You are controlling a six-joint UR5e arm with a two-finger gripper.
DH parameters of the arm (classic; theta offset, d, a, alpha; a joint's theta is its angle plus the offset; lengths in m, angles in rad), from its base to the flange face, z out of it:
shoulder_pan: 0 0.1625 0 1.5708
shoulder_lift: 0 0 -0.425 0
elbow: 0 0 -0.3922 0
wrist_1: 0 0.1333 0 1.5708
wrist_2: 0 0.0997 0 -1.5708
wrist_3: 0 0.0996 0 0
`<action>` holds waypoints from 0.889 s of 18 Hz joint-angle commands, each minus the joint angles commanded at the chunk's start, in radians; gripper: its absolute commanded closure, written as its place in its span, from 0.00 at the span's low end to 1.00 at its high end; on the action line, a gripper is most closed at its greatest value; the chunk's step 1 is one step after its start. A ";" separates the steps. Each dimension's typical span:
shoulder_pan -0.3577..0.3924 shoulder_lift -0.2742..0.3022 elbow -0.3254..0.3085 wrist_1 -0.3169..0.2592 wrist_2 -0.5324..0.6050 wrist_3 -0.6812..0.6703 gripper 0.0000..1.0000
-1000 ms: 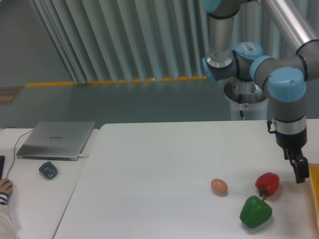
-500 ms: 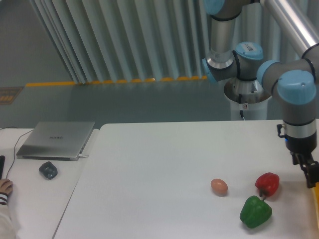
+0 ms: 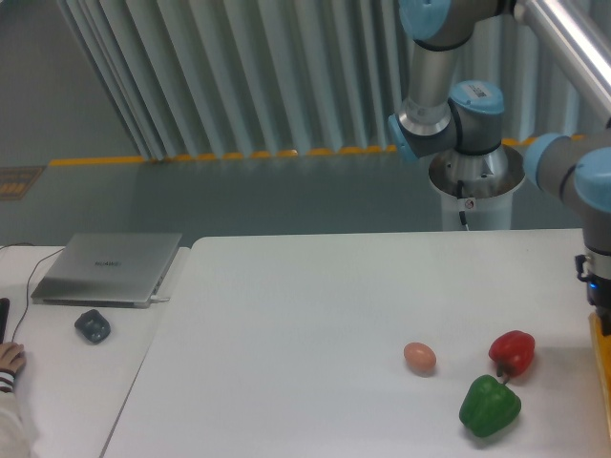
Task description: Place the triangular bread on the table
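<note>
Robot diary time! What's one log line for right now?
arm: at right edge, gripper out of view | bread: not visible | table: egg, red pepper, green pepper | step: bread not placed

White table with rounded corners carries a small tan egg, a red pepper right of it, and a green pepper just below and almost touching the red one, all near the right front. An orange-yellow strip shows at the table's right edge, cut off by the frame. Adjoining desk surface on the left holds a closed silver laptop and a dark mouse in front of it.
</note>
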 joint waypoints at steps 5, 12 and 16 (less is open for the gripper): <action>0.054 -0.003 0.008 0.003 0.006 -0.035 0.00; 0.061 -0.024 0.015 0.021 0.015 0.056 0.00; 0.060 -0.078 0.037 0.048 0.100 0.173 0.00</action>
